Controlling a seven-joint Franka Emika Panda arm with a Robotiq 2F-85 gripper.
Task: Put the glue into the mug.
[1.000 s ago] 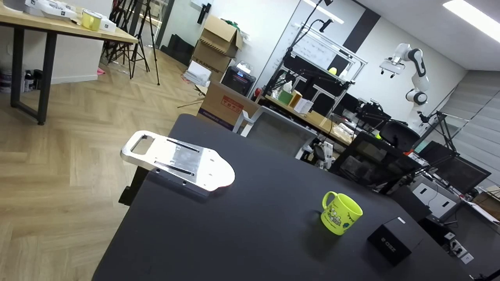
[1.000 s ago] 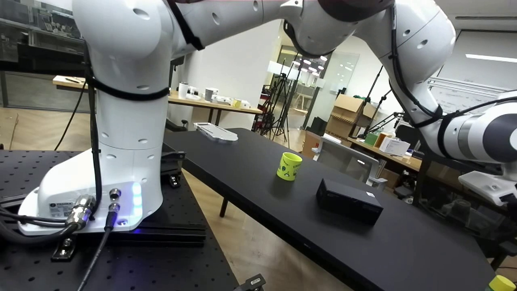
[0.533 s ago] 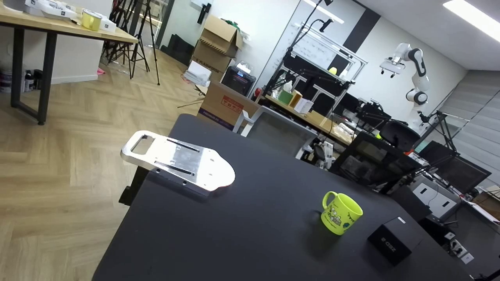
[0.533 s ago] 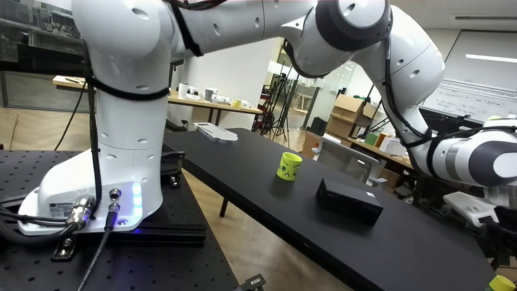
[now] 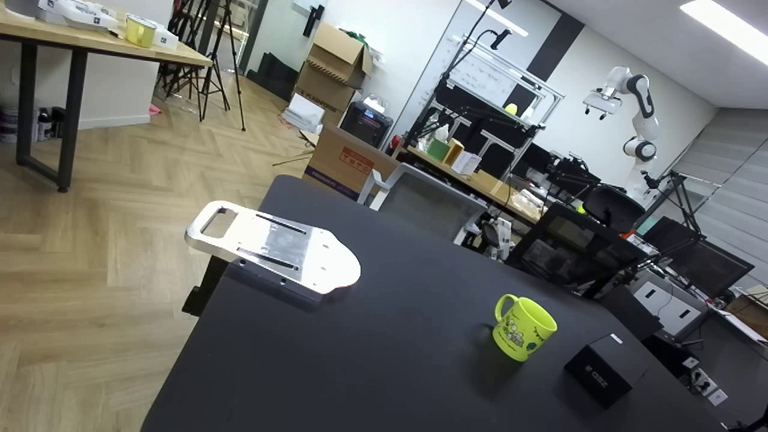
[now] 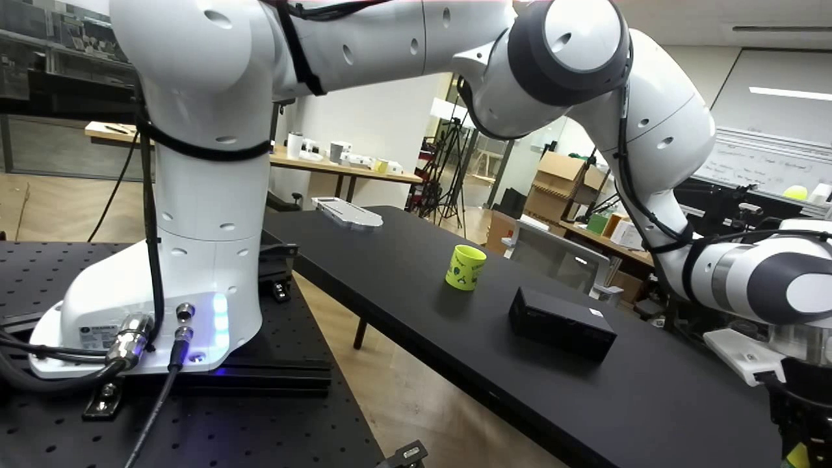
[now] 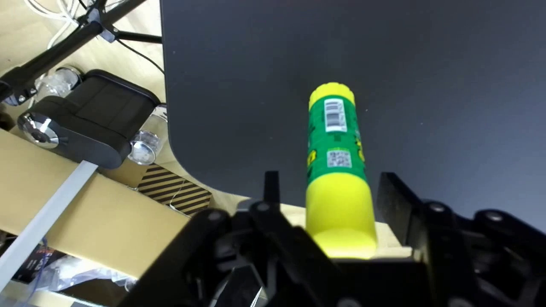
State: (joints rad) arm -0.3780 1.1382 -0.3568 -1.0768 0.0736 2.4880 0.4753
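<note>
Green glue [image 7: 338, 170] is standing between the wide-spread fingers [image 7: 394, 204], sitting nearer one; centring before squeezing should be keeping it upright.

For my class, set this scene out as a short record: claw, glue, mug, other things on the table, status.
Claw: open, gaps showing on both sides of the glue stick
Glue stick: yellow ends, green middle
Mug: lime green, upright on the black table
Other things: silver plate, black box; mug stands between them
Status: glue stick not yet gripped or in mug
</note>
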